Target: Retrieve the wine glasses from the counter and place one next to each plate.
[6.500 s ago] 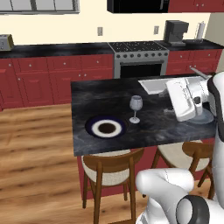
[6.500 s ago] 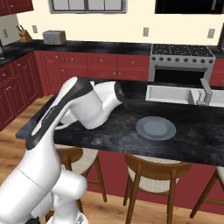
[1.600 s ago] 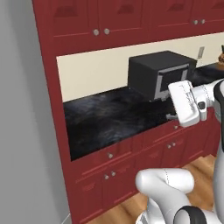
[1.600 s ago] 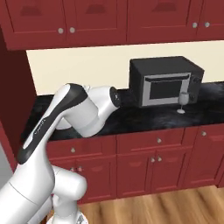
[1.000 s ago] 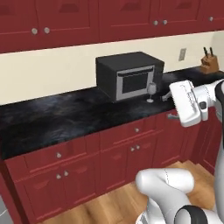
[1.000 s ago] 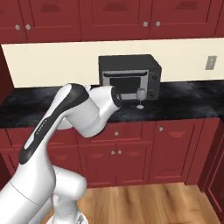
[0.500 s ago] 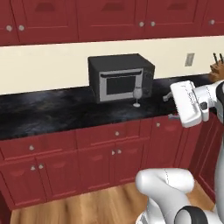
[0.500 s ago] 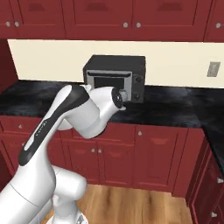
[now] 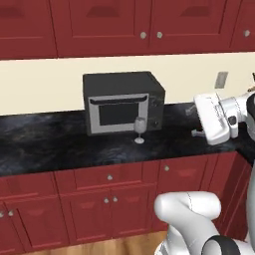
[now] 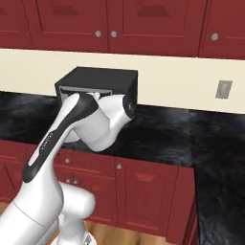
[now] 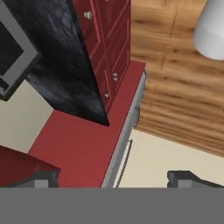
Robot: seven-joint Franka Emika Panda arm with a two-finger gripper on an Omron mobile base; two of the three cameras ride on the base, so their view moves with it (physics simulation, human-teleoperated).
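Note:
One wine glass (image 9: 140, 130), clear and stemmed, stands upright on the black marbled counter (image 9: 60, 144) just in front of the microwave's right end. My gripper (image 9: 193, 122) hangs above the counter's right part, well to the right of the glass and apart from it. In the hand view the gripper (image 11: 114, 177) is open, its dark fingertips (image 11: 42, 177) set wide with nothing between them. My arm covers the microwave's front in the right base view, above the counter (image 10: 167, 136). The plates are out of view.
A black microwave (image 9: 122, 102) sits against the cream wall under red upper cabinets (image 9: 149, 25). Red drawer fronts (image 9: 109, 177) with silver knobs run below the worktop. The counter turns a corner at the right (image 10: 222, 191). Wooden floor (image 11: 183, 87) lies below.
The base has kept moving, so the whole scene shifted: microwave and wine glass now sit nearer and more central in the left base view. The gripper stays open and empty.

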